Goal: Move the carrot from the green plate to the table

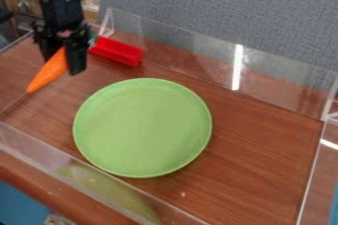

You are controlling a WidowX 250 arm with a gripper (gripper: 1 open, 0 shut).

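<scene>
The orange carrot point(46, 74) hangs tilted, tip pointing down-left, above the wooden table point(251, 111) at the far left, its upper end clamped in my black gripper point(62, 59), which is shut on it. The carrot is left of the green plate point(141, 127) and clear of its rim. The round light-green plate lies empty in the middle of the table. The carrot's stem end is hidden between the fingers.
A red rectangular block point(115, 50) lies just right of the gripper near the back wall. Low clear acrylic walls point(199, 46) edge the table on all sides. Cardboard boxes stand behind the back left corner.
</scene>
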